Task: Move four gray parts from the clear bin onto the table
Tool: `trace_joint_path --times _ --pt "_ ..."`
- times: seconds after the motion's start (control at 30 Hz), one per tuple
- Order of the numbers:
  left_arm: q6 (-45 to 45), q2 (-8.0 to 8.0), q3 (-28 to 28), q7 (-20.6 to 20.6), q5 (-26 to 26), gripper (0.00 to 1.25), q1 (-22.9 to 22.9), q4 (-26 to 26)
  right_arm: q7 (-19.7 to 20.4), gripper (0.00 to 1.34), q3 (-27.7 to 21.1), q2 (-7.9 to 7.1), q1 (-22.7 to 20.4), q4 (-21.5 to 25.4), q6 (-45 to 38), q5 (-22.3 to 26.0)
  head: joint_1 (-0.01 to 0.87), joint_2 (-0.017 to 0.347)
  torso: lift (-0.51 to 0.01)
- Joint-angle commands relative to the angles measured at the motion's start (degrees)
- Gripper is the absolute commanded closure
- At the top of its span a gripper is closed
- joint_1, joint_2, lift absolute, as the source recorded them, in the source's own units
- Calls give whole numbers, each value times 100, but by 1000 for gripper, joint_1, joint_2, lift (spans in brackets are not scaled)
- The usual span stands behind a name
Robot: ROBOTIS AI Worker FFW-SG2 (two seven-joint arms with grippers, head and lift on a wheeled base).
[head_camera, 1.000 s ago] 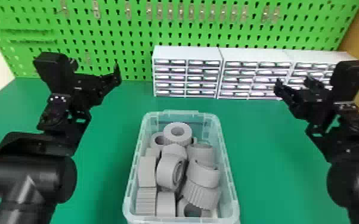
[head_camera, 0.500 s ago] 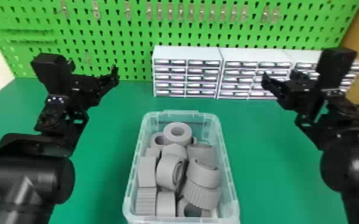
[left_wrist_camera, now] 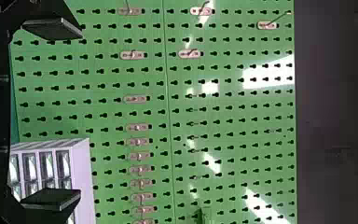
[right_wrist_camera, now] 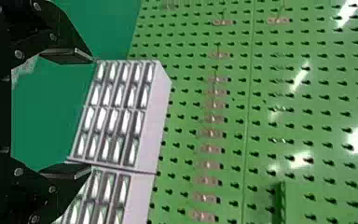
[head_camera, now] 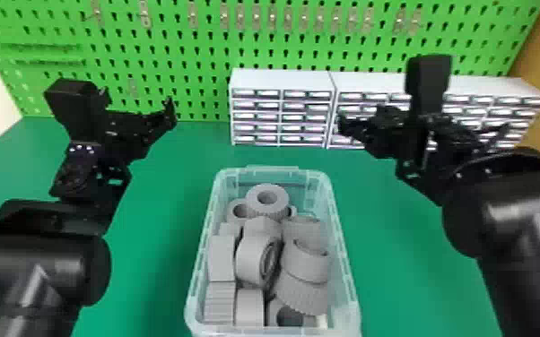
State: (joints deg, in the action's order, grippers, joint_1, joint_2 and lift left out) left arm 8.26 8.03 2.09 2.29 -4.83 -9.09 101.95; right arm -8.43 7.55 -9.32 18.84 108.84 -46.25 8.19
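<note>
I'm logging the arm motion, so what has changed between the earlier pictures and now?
The right end effector has swung inward, toward the robot's left and closer to above the clear bin. Nothing was visibly taken hold of or let go. The left end effector is about where it was; bin and gray parts stayed put.

The desk (head_camera: pixel 394 251) presents a flat, green surface. Directly upon it rests the clear bin (head_camera: pixel 273 169), rectangular, upright and open at the top, its longer sides running from near to far. Along the far side stands a row of white drawer cabinets (head_camera: pixel 282 80), set side by side, their drawer fronts facing the bin. Green surface separates bin and cabinets.
</note>
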Motion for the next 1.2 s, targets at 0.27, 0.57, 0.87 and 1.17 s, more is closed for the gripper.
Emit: trace_joint_path --times 0.27,0.57,0.87,1.17 --pt "79 -3 -25 0 44 96 30 0 465 440 731 36 481 -302 -938 403 686 26 -50" --pt "141 6 -16 0 62 96 47 0 465 440 915 203 744 -548 -1606 359 686 26 -50" --pt "185 -3 -25 0 62 93 47 0 465 440 1170 308 955 -750 -2406 341 686 26 -50" --pt "237 6 -7 0 53 93 56 0 465 440 1232 387 1034 -1102 -2942 499 686 26 -50"
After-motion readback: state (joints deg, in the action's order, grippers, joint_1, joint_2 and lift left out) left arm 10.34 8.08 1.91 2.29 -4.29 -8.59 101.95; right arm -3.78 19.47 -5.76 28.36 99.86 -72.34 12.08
